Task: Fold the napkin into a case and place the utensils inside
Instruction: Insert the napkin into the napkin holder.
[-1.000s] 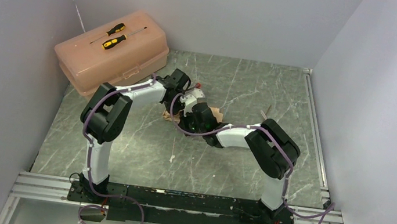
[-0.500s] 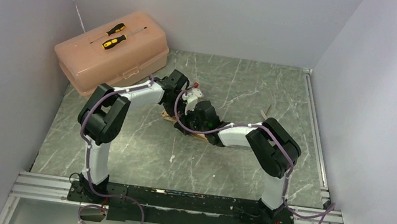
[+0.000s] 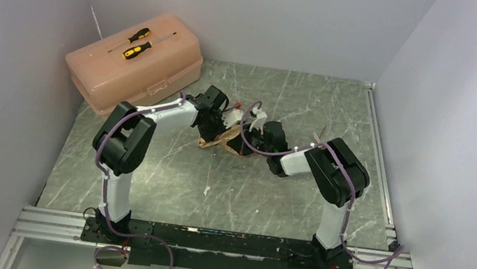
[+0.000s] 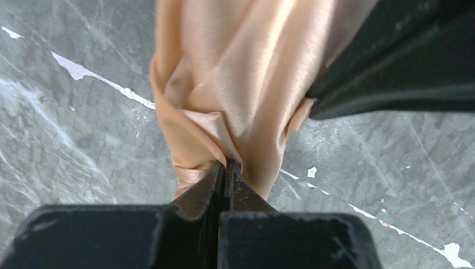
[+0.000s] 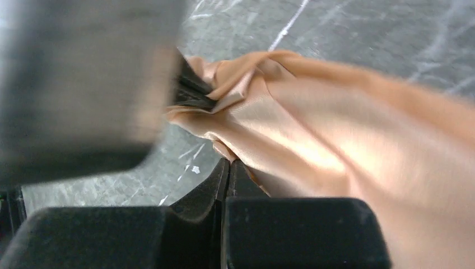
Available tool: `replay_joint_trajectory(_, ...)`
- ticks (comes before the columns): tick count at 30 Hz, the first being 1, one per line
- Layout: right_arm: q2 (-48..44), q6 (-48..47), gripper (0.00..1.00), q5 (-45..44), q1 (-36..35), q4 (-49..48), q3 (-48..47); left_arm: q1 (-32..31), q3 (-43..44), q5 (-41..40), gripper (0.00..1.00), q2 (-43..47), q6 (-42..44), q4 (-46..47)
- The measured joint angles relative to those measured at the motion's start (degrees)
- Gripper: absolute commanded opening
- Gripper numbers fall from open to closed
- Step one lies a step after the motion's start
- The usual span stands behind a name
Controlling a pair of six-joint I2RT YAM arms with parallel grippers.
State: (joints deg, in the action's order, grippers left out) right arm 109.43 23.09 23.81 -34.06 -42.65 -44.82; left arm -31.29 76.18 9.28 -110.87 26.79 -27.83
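The peach-tan satin napkin (image 3: 215,140) is bunched and lifted off the marble table between my two grippers. In the left wrist view, my left gripper (image 4: 226,166) is shut on a gathered fold of the napkin (image 4: 246,84). The right gripper's black body (image 4: 392,61) is close at the upper right. My right gripper (image 5: 228,163) is shut on another edge of the napkin (image 5: 313,129), and the cloth stretches away to the right. The blurred left gripper (image 5: 84,84) fills the upper left there. A thin brown utensil (image 3: 321,133) lies by the right arm's elbow.
The pink plastic toolbox (image 3: 134,63) stands at the back left with two yellow-and-black screwdrivers (image 3: 137,43) on its lid. Grey walls close in the table on the left, back and right. A metal rail (image 3: 380,161) runs along the right edge.
My right gripper has swung back and to the right, drawing its napkin edge away from the left gripper. The right elbow shifted right. The left arm barely moved.
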Motion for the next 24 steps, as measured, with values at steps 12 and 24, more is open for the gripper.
replay_joint_trajectory(12, 0.96, 7.13, 0.0, 4.9, 2.1, -7.89, 3.8, -0.13, 0.07, 1.25, 0.03, 0.04, 0.57, -0.79)
replay_joint_trajectory(24, -0.57, 6.49, 0.0, 11.63, 2.21, -6.95, 6.25, 2.51, 8.26, 3.48, 0.03, 0.04, -1.05, -7.13)
